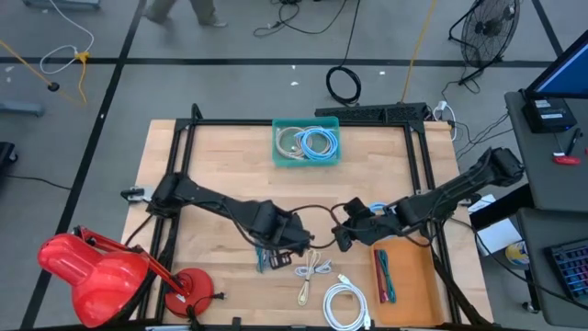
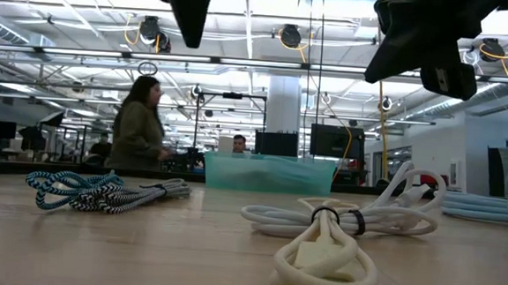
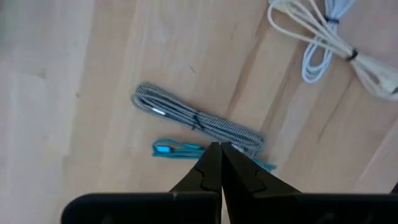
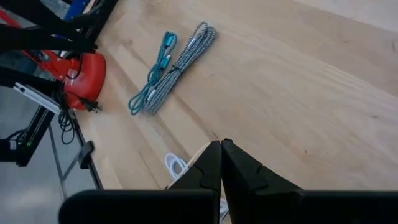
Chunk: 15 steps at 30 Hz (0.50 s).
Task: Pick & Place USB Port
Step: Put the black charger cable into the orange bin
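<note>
High view: the left claw [image 1: 296,241] was held over the bench [image 1: 220,165], its fingers pressed together and holding nothing. Just below it the braided cables [image 1: 273,260] were laid, with cream cable [image 1: 310,274] and white cable [image 1: 345,303] beside them. The right claw [image 1: 344,232] was kept near the middle, also pressed together. A green bin [image 1: 306,144] was set at the far edge.
</note>
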Each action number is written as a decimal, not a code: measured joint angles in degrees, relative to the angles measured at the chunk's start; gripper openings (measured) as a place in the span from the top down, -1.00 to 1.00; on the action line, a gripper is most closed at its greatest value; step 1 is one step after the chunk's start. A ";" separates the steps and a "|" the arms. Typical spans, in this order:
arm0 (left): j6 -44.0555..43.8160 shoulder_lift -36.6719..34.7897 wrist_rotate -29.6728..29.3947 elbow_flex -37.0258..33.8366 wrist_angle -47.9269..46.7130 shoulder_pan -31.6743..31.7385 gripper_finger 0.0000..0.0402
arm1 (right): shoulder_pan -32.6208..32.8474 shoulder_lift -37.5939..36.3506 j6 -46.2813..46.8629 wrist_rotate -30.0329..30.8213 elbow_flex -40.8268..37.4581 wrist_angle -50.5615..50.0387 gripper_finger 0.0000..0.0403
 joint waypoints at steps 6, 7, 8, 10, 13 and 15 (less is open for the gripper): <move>-15.96 -7.77 1.01 -15.31 10.30 -0.59 0.99 | 0.09 -3.51 -5.57 0.09 -0.04 -1.27 1.00; -18.95 -9.24 2.22 -18.33 12.70 -0.35 0.99 | -0.10 -4.36 -6.76 0.24 -0.04 -1.10 1.00; -21.74 -10.66 3.33 -21.21 15.31 -0.07 0.98 | -0.24 -5.42 -8.00 0.47 -0.04 -1.23 1.00; -26.74 -12.48 4.87 -26.58 21.08 0.60 0.98 | -0.28 -7.59 -10.19 1.33 -0.04 -1.82 1.00; -30.21 -13.79 5.51 -32.34 28.99 1.63 0.99 | -0.40 -11.58 -14.05 1.49 -0.04 -1.94 1.00; -29.73 -13.85 5.53 -34.28 34.52 2.58 0.99 | -0.40 -14.29 -17.25 1.64 -0.04 -1.75 1.00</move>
